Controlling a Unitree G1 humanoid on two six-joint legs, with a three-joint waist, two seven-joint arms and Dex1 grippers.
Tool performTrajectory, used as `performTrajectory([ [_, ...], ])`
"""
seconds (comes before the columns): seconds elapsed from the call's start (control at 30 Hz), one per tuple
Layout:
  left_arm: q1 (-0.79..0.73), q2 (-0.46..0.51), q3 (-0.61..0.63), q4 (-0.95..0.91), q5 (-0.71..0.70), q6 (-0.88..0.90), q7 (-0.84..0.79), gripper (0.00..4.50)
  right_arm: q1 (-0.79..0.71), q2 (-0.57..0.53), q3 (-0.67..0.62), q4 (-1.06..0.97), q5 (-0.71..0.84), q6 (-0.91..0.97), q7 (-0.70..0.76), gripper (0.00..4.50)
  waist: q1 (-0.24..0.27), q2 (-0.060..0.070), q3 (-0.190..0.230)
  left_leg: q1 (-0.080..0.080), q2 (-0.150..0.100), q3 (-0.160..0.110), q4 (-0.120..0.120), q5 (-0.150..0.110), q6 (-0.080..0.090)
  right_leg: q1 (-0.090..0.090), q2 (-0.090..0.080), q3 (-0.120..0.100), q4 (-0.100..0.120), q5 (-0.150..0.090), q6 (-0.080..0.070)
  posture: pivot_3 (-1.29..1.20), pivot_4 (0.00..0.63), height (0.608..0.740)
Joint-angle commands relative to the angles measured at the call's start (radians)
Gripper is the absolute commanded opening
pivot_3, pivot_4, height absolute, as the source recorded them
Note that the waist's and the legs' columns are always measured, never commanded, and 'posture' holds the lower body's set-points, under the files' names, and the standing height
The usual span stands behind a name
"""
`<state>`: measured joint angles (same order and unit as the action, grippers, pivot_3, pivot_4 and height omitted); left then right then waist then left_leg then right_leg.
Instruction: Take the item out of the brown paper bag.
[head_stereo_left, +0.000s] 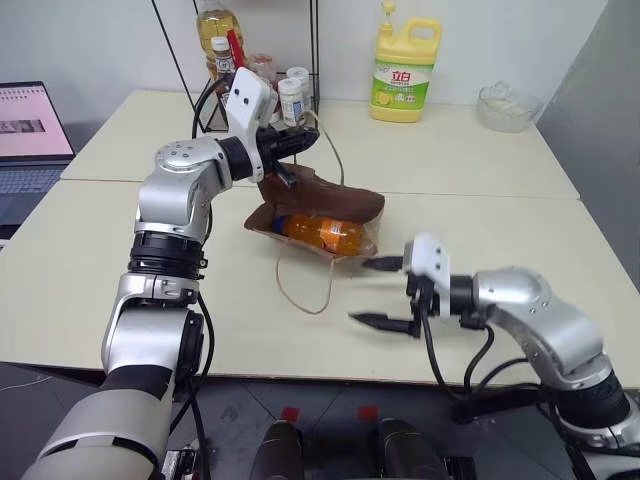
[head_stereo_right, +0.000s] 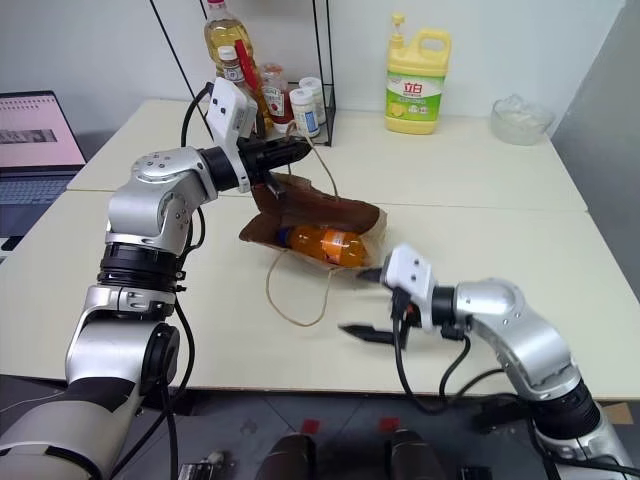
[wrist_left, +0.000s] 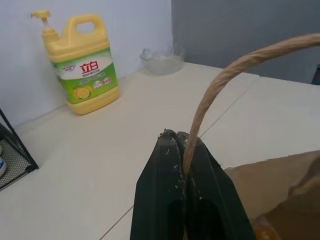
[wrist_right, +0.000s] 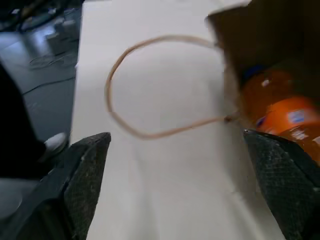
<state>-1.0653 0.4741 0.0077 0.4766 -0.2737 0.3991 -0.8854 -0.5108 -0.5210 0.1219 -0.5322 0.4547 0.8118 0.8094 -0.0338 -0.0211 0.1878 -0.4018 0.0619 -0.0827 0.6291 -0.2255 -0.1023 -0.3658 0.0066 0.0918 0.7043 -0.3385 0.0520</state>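
Note:
The brown paper bag (head_stereo_left: 335, 200) lies on its side mid-table, its mouth turned toward the near edge. Inside the mouth lies the item (head_stereo_left: 322, 232), a bottle of orange drink; its blue cap (wrist_right: 255, 72) shows in the right wrist view. My left gripper (head_stereo_left: 305, 140) hovers above the bag, shut on one beige cord handle (wrist_left: 225, 75) and holding the bag's upper side up. The other handle (head_stereo_left: 300, 290) lies as a loop on the table. My right gripper (head_stereo_left: 360, 292) is open, level, just in front of the bag's mouth, with nothing between its fingers (wrist_right: 85, 170).
A yellow detergent jug (head_stereo_left: 405, 65) and a glass bowl (head_stereo_left: 508, 105) stand at the back of the table. A black wire rack (head_stereo_left: 255, 70) with bottles stands behind the left arm. A laptop (head_stereo_left: 30, 130) sits off to the left.

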Motion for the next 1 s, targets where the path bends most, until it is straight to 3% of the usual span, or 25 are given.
performTrajectory([
  [0.03, -0.013, 0.007, 0.026, -0.043, -0.019, 0.003, -0.005, 0.00, -0.087, 0.076, -0.035, -0.063, 0.055, 0.082, -0.115, 4.48, -0.001, 0.000, 0.000, 0.000, 0.000, 0.000, 0.000, 0.000, 0.000, -0.001, 0.000, 0.000, 0.000, 0.000, 0.000, 0.00, 0.150, 0.740],
  [0.37, -0.027, -0.003, 0.027, -0.039, -0.022, 0.004, -0.004, 0.00, -0.207, 0.181, 0.161, 0.099, -0.168, 0.005, -0.312, 4.48, -0.003, 0.000, 0.000, -0.007, 0.000, 0.000, 0.001, 0.000, 0.000, -0.009, 0.000, 0.000, 0.002, 0.000, 0.000, 0.00, 0.150, 0.740],
  [0.63, -0.018, -0.001, 0.028, -0.055, -0.026, 0.012, -0.006, 0.00, -0.264, 0.266, 0.206, 0.220, -0.284, -0.018, -0.398, 4.48, -0.008, 0.000, 0.000, -0.009, 0.000, 0.000, 0.000, 0.000, 0.000, -0.012, 0.000, 0.000, 0.004, 0.000, 0.000, 0.00, 0.150, 0.740],
  [0.83, -0.021, -0.001, 0.030, -0.049, -0.025, 0.008, -0.007, 0.00, -0.321, 0.239, 0.246, 0.299, -0.372, -0.068, -0.376, 2.55, -0.010, 0.000, 0.000, -0.014, 0.000, 0.000, 0.002, 0.002, -0.002, -0.018, 0.000, 0.000, 0.007, 0.000, 0.000, 0.00, 0.150, 0.740],
  [1.0, -0.023, -0.005, 0.030, -0.044, -0.024, 0.004, -0.007, 0.00, -0.385, 0.148, 0.365, 0.341, -0.502, -0.157, -0.300, 0.79, -0.017, 0.000, 0.000, -0.015, 0.000, 0.001, 0.001, 0.002, -0.002, -0.020, 0.000, 0.001, 0.008, 0.000, 0.000, 0.00, 0.150, 0.740],
])
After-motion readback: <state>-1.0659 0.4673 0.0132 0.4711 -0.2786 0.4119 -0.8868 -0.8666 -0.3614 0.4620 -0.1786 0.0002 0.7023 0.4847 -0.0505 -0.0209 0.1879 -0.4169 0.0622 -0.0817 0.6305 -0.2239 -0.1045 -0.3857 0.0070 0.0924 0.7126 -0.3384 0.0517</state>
